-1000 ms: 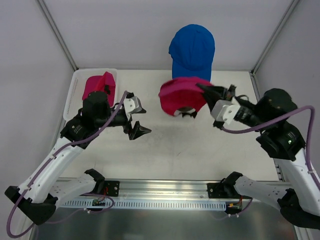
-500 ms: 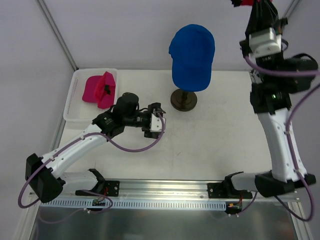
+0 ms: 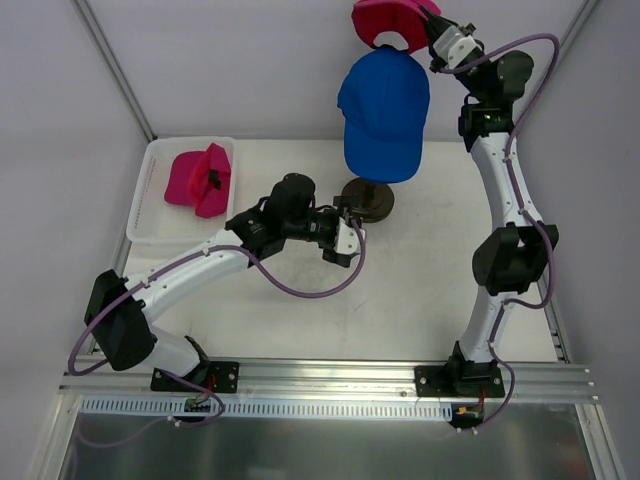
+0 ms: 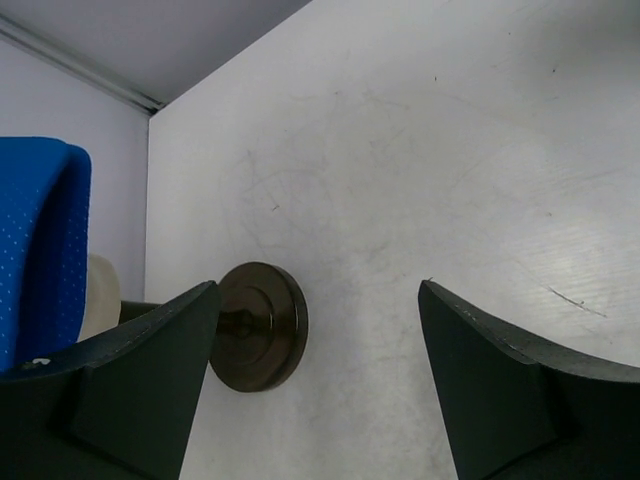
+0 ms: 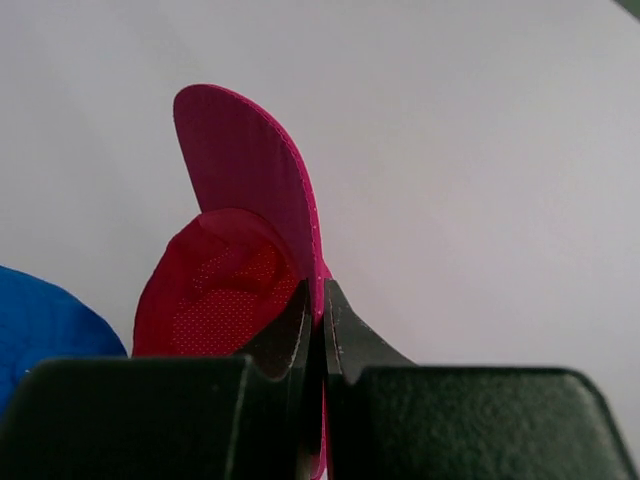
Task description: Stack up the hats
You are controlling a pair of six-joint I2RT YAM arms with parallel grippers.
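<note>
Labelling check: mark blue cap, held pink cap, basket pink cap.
blue cap [image 3: 385,105]: top external view, crown.
held pink cap [image 3: 385,17]: top external view, outer surface.
basket pink cap [image 3: 188,180]: top external view, left side.

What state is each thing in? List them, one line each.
Royal blue fabric cap: on the mannequin head.
Raised magenta pink fabric cap: held aloft, not yet stacked.
Second magenta pink cap: lying in the white perforated basket.
Left gripper: open, empty.
Right gripper: shut on the raised cap.
</note>
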